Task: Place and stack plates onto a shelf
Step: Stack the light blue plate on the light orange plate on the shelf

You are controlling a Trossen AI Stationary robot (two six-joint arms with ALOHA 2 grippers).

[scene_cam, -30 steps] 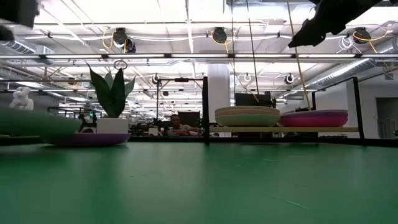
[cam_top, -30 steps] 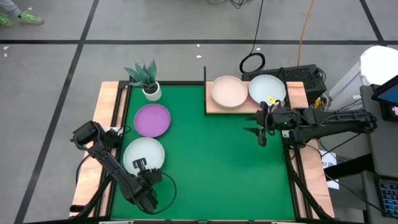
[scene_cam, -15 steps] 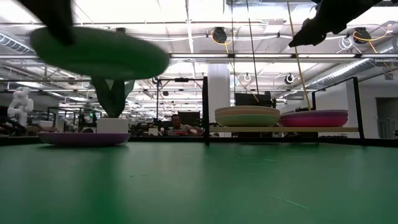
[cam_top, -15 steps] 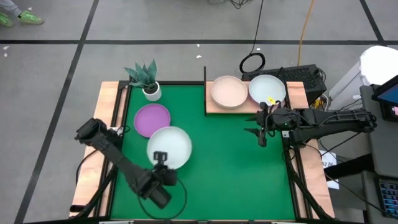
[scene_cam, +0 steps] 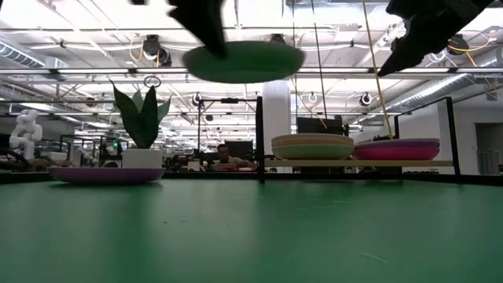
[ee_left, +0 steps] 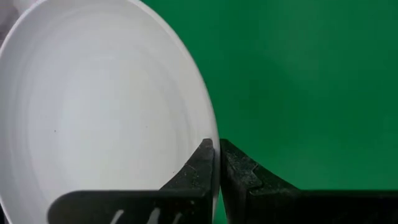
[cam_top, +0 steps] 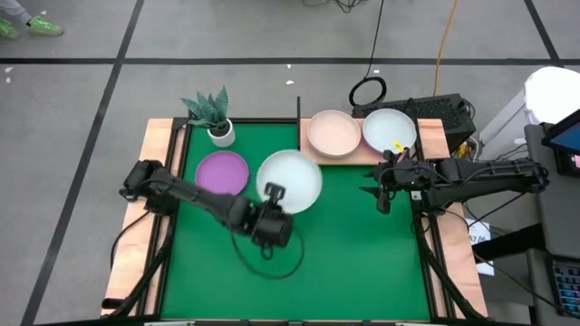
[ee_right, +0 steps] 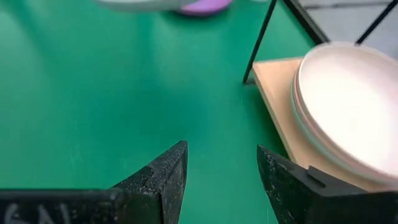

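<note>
A whitish plate [cam_top: 294, 177] hangs in the air over the mat's middle, just short of the shelf [cam_top: 313, 156], with my left gripper [cam_top: 272, 193] shut on it. In the low view the plate [scene_cam: 245, 61] floats high above the table. A purple plate [cam_top: 222, 174] lies flat on the green mat at the left. On the light-wood shelf rest two stacks, one topped by a cream plate [cam_top: 333, 133], one by a whitish plate [cam_top: 390, 129]. My right gripper [cam_top: 381, 192] hovers open in front of the shelf, its fingers [ee_right: 177, 171] around nothing. My left gripper pinches the plate's rim [ee_left: 210, 134] on its near side, one finger [ee_left: 199, 165] over the inside of the plate and one [ee_left: 239, 168] outside. The fingers come from the near side, slanting down. The plate is lifted clear of the mat, roughly level.
A small white pot with a plant [cam_top: 217, 127] stands at the mat's far left corner. A thin black post [cam_top: 298, 122] rises at the shelf's left far corner. Wooden strips [cam_top: 154, 154] edge the mat. Bare green mat [cam_top: 344, 244] lies toward the near right.
My left gripper has swung from the near left of the mat toward the shelf, rising and rolling its wrist. The whitish plate has gone with it, lifted from low over the mat to high above it, past the purple plate.
</note>
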